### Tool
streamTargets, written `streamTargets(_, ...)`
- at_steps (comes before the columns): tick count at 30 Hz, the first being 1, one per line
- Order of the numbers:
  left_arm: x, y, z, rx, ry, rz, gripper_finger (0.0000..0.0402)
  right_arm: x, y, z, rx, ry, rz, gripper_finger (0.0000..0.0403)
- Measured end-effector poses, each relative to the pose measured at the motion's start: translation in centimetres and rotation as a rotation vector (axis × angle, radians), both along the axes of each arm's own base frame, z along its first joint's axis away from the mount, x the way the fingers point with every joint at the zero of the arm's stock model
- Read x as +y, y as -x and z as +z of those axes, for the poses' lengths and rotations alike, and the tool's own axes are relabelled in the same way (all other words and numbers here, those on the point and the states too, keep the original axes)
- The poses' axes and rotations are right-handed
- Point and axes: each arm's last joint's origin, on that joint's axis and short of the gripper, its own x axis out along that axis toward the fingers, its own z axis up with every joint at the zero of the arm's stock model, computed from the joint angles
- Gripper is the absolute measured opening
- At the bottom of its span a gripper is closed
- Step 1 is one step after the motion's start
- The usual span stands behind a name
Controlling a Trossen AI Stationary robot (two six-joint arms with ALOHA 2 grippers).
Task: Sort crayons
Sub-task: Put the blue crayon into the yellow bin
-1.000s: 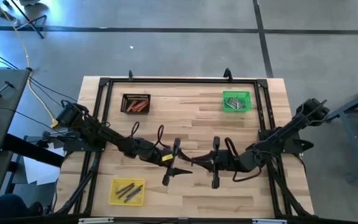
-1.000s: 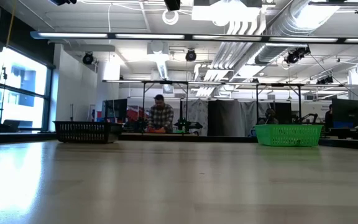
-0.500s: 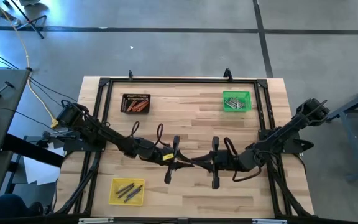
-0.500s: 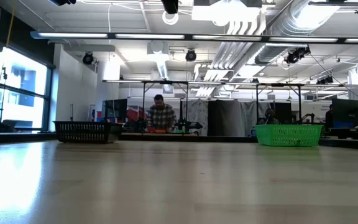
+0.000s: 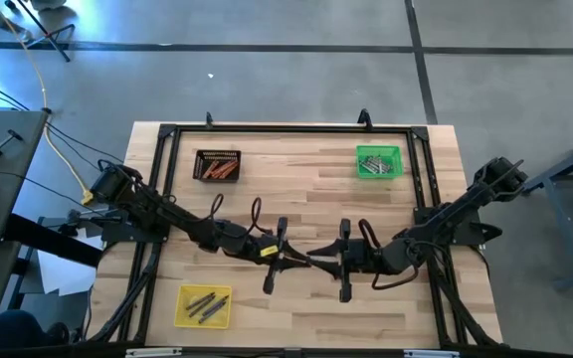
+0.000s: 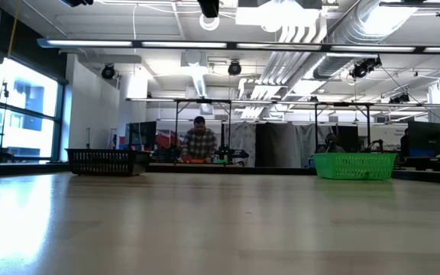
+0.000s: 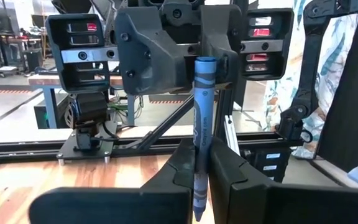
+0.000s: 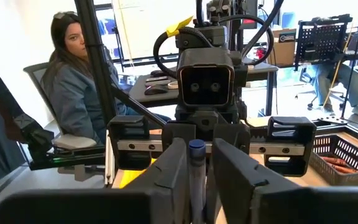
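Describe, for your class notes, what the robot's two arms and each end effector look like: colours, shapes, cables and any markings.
Both arms are dark, slim and jointed. The left arm carries a yellow tag near its wrist and looping black and reddish cables. The right arm trails black cable loops. The left end effector and the right end effector each have a wide dark crossbar with two tapered, wedge-like fingers.

Three small trays sat on the counter [image 5: 296,199]: one black tray [image 5: 217,165], one green tray [image 5: 378,161], one yellow tray [image 5: 205,305]. Two pincers, left pincer [image 5: 288,261] and right pincer [image 5: 326,263], shared one blue crayon [image 7: 201,134].
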Motion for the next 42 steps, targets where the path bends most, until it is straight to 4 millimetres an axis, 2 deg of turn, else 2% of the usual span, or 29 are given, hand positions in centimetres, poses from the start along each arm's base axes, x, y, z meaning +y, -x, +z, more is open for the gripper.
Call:
streamTargets(6, -0.5, 0.2, -0.3, 0.043, -0.001, 0.0, 0.0001, 0.2, 0.7, 0.4, 0.02, 0.105, 0.011, 0.0106)
streamTargets(12, -2.0, 1.3, -2.2, 0.286, 0.076, 0.004, 0.0001, 0.5, 3.1, 1.5, 0.062, 0.094, 0.015, 0.0109)
streamTargets(17, -3.8, 4.6, -1.9, 0.542, 0.216, -0.01, 0.0001, 1.3, 4.5, 0.8, 0.161, 0.009, 0.059, 0.011)
streamTargets(25, -7.3, 13.0, -0.1, 0.945, 0.478, -0.037, 0.0001, 1.8, 5.6, -1.1, 0.326, -0.094, 0.052, 0.011)
streamTargets(30, -9.4, 16.9, -0.9, 1.11, 0.547, 0.044, 0.0001, 1.7, 5.7, -1.5, 0.356, -0.122, 0.035, 0.011)
streamTargets(35, -9.7, 18.9, -2.9, 1.263, 0.523, 0.219, 0.0001, 1.6, 5.7, -1.4, 0.355, -0.122, 0.033, 0.011)
streamTargets(42, -9.7, 18.7, -4.3, 1.349, 0.494, 0.283, 0.0022, 1.6, 5.7, -1.4, 0.345, -0.116, 0.006, 0.011)
